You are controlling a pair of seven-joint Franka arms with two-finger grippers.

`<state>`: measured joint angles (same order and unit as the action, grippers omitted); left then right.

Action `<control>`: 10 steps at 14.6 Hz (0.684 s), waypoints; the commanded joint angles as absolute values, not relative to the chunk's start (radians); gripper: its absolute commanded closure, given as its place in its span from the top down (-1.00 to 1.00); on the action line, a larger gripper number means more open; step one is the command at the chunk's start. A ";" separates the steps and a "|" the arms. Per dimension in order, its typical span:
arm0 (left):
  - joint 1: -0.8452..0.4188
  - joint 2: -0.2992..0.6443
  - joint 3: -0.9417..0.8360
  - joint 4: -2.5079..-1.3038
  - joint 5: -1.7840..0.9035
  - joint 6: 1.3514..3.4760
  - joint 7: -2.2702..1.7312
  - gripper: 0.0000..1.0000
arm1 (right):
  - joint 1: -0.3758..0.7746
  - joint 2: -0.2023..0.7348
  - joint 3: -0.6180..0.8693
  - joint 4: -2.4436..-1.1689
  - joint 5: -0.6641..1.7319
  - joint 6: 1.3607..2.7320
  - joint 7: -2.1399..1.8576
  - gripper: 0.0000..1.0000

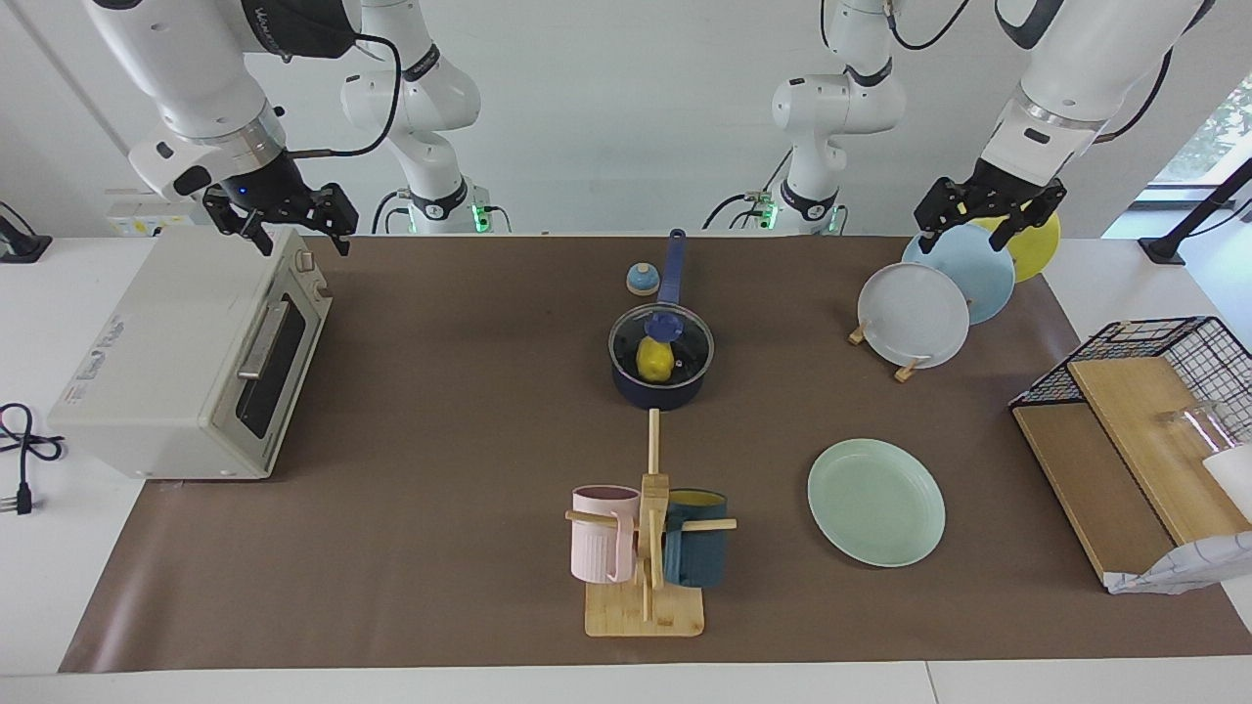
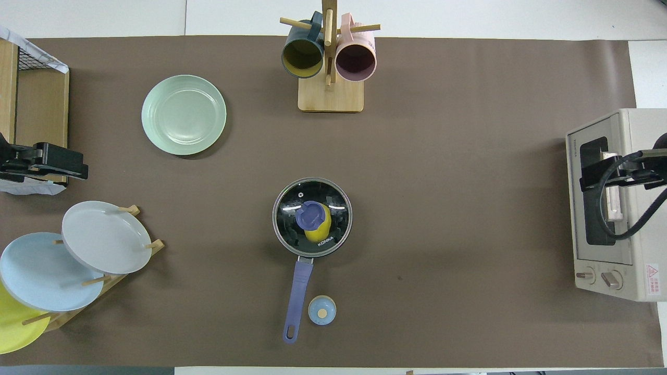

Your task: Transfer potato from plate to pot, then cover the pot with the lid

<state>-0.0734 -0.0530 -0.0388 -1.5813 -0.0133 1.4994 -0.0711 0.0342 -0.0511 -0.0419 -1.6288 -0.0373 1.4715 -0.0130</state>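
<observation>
— Grippers first: where are they, and what do they carry?

— Left gripper hangs in the air near the upright plates in the wooden rack, at the left arm's end of the table. Its fingers are spread wide and nothing is between them. Right gripper hangs over the top edge of the toaster oven, at the right arm's end, fingers equally apart, also with nothing in them. Neither touches anything.

— And the potato?

— The potato lies inside the pot, which stands near the middle of the brown mat with its long blue handle pointing toward the robots. It shows yellow through the glass.

— So the pot is covered?

— Yes. The lid sits flat on the pot's rim, its blue knob on top, partly hiding the potato in the overhead view.

— The plate?

— The plate lies flat on the mat, farther from the robots than the pot and toward the left arm's end, well apart from the pot.

— Anything else nearby?

— A small blue bell stands just beside the pot's handle. A mug tree with a pink mug and a dark blue mug stands farther from the robots than the pot. A wire basket with wooden boards sits at the left arm's end.
</observation>
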 commanded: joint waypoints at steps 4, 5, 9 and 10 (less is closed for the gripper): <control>-0.071 -0.064 -0.041 -1.597 -0.025 1.516 -0.078 1.00 | 0.023 -0.074 -0.057 -1.674 -0.014 1.502 -0.097 1.00; -0.071 -0.064 -0.041 -1.598 -0.025 1.516 -0.080 1.00 | 0.021 -0.072 -0.055 -1.666 -0.014 1.496 -0.084 1.00; -0.071 -0.064 -0.041 -1.597 -0.025 1.516 -0.080 1.00 | 0.008 -0.072 -0.052 -1.654 -0.015 1.499 -0.069 1.00; -0.071 -0.064 -0.041 -1.597 -0.025 1.516 -0.080 1.00 | 0.008 -0.071 -0.052 -1.652 -0.015 1.499 -0.071 1.00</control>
<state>-0.0734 -0.0530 -0.0388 -1.5813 -0.0133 1.4994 -0.0711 0.0267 -0.0560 -0.0590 -1.6398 -0.0365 1.4815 -0.0627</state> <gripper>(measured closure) 0.000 0.000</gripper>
